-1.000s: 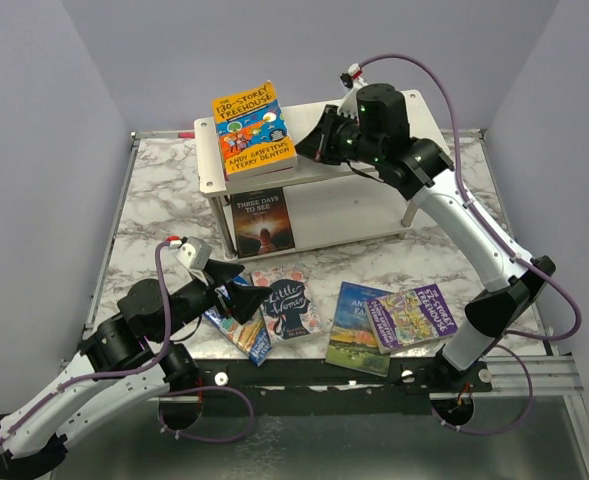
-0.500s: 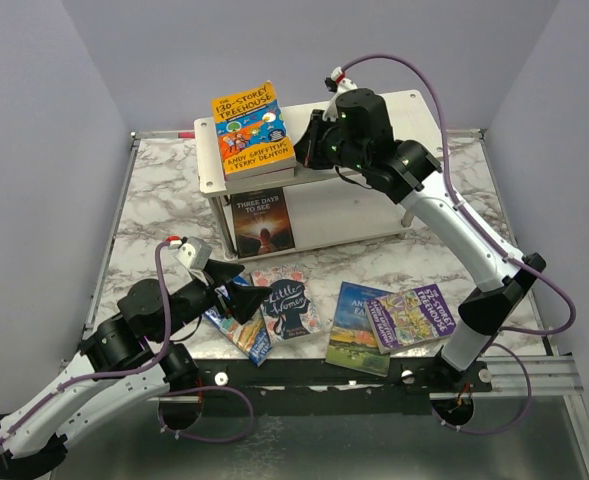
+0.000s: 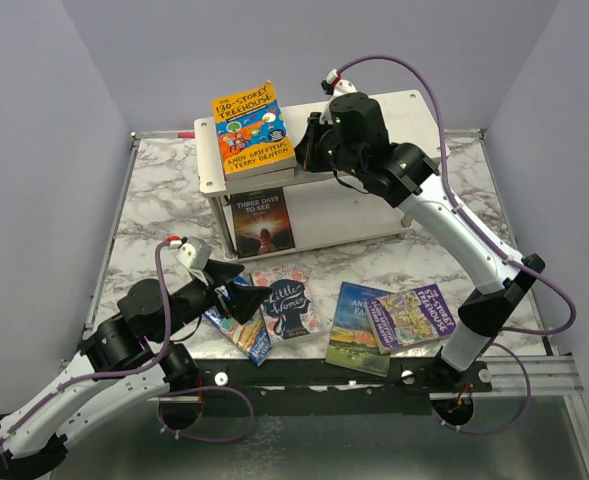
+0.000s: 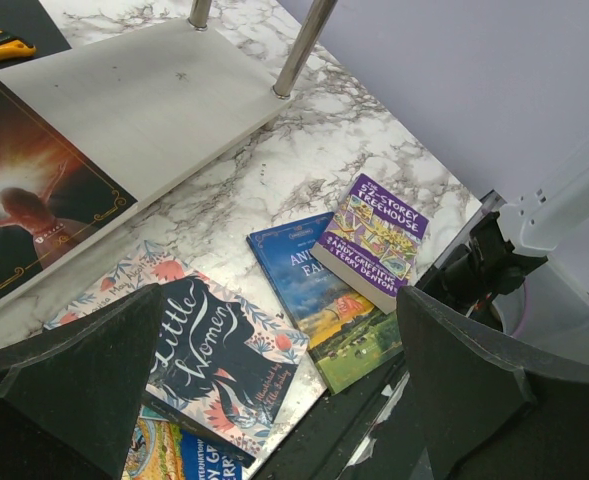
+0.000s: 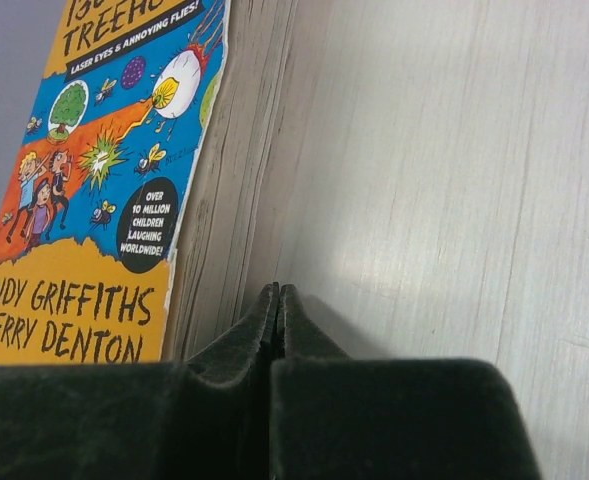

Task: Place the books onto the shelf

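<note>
My right pincer (image 5: 277, 300) shut, tips by the pages of the orange book (image 3: 253, 128) on the shelf (image 3: 414, 108) top, my left pincer (image 3: 239, 287) wide over the flowery book (image 3: 290, 308) at the front edge of the table (image 3: 154, 190)

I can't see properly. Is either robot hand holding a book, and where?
Nothing is held. The left gripper is open; the right gripper is shut, empty, beside the orange book.
</note>
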Robot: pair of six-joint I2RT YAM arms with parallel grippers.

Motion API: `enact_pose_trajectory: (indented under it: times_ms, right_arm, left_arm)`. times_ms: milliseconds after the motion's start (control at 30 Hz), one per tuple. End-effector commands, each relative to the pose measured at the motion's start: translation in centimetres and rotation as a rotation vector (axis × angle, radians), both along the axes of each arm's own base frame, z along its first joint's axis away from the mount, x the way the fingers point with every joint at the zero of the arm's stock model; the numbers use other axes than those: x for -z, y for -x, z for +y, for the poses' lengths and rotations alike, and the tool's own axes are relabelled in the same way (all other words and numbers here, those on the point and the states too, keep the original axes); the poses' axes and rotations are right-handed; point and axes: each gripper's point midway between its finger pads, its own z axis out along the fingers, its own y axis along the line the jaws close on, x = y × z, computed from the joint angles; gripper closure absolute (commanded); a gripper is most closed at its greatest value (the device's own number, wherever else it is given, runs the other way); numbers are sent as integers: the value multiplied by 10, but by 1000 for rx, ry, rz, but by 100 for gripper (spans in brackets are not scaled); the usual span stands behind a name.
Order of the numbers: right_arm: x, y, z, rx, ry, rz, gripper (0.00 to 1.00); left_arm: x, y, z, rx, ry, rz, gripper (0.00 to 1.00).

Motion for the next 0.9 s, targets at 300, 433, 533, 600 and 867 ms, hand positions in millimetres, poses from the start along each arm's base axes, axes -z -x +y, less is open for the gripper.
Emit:
enact_pose_trajectory:
  times_ms: [300,433,533,600,867]
  right_arm:
    - [-20,3,-11,56,44,-77,99]
    - [-21,6,-9,50,47,-89,99]
    - [-22,8,-8,50,49,-96,99]
    - [-24,10,-7,50,49,-104,99]
    - [-33,14,-9,66,60,-138,99]
  left_arm:
    - [5,-3,1,-10,-19,-8,1]
    - [3,-3,2,-12,-15,-11,1]
    - [4,-2,2,-10,-17,-11,1]
    - [4,-2,1,-8,-16,-10,1]
    - [3,-2,2,-9,-14,-11,1]
